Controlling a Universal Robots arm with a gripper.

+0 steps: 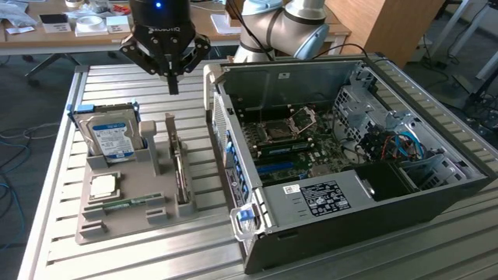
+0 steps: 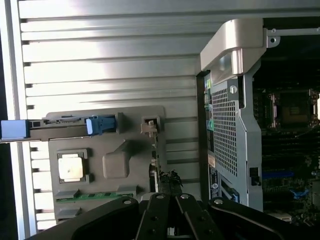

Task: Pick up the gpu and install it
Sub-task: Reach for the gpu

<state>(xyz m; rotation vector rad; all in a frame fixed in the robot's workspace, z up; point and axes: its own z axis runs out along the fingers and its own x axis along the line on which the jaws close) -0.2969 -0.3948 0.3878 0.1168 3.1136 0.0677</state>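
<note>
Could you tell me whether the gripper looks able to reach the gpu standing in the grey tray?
Probably yes: the gripper hangs above the table near the tray, and nothing covers the upper edge of the gpu standing there. Its fingers are shut, so they must open first.

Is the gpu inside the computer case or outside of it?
Outside: the gpu stands on edge in the grey holder, beside the open case.
</note>
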